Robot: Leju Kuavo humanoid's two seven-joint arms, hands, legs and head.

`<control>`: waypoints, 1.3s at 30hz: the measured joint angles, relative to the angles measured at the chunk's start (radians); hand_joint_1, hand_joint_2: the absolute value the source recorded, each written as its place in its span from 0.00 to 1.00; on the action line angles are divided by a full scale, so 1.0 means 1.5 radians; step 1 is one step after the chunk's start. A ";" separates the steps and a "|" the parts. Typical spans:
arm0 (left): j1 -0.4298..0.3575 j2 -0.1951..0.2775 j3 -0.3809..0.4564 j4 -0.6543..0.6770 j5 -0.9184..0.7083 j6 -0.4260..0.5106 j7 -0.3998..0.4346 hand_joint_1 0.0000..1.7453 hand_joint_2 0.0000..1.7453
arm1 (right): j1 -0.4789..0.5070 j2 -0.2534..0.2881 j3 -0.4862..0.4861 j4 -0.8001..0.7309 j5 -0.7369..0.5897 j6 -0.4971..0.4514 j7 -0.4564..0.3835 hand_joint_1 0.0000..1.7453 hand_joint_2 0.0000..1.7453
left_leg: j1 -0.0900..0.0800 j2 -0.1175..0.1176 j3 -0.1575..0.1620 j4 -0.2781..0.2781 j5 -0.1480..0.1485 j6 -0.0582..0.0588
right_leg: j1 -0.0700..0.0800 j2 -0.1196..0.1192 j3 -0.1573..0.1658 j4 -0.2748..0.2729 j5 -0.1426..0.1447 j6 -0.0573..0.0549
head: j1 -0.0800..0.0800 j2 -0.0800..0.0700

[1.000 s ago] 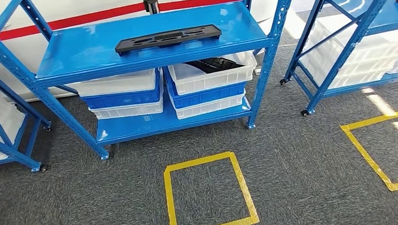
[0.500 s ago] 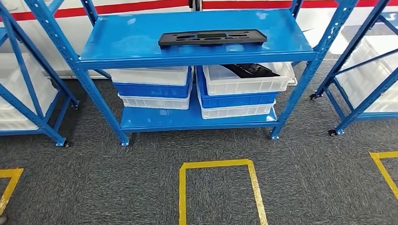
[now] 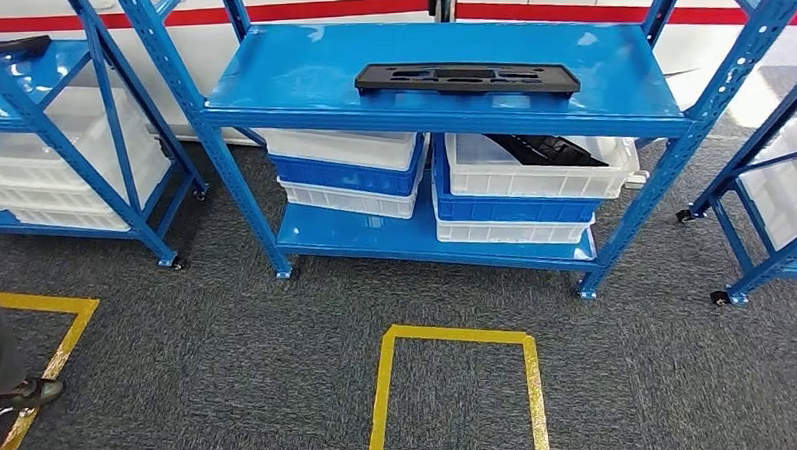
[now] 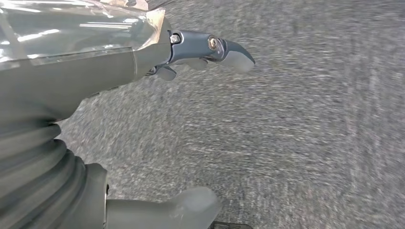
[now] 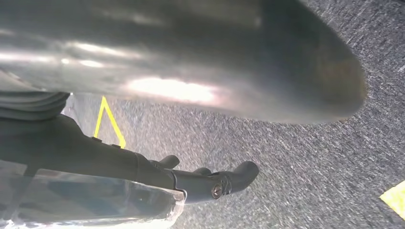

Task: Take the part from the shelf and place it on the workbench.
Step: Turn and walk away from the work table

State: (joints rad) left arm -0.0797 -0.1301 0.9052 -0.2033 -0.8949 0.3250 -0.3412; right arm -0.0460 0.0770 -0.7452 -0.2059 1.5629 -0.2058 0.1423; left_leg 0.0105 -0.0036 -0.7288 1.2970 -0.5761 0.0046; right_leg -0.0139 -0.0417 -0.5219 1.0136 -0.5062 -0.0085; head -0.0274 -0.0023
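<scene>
Part [image 3: 466, 79] flat mid top shelf [image 3: 270, 84]; grey carpet [image 3: 228, 331], yellow tape square [image 3: 383, 386]. My left hand [image 4: 143, 95], right hand [image 5: 191, 181] apparently spread, empty.

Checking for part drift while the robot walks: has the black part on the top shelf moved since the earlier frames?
No. The black part lies in the same spot on the top shelf, near its front edge. The whole view shifted, so the camera moved.

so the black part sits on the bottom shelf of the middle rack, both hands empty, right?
Not the bottom shelf: the head view shows the black part lying on the top shelf of the middle rack. Both hands, left robot hand and right robot hand, are empty.
</scene>
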 joint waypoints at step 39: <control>-0.003 0.002 0.000 0.000 -0.011 -0.014 -0.009 0.00 1.00 | -0.007 -0.002 -0.004 0.000 -0.006 0.055 0.059 0.00 0.50 | -0.004 -0.014 0.116 -0.205 0.081 0.015 | 0.005 0.026 -0.007 -0.015 0.018 0.018 | 0.005 0.000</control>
State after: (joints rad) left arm -0.0840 -0.1267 0.9052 -0.2033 -0.9111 0.3037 -0.3540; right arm -0.0561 0.0732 -0.7515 -0.2052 1.5533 -0.1232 0.2309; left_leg 0.0051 -0.0241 -0.5546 0.9893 -0.4546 0.0272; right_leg -0.0060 -0.0027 -0.5326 0.9914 -0.4786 0.0182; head -0.0206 -0.0023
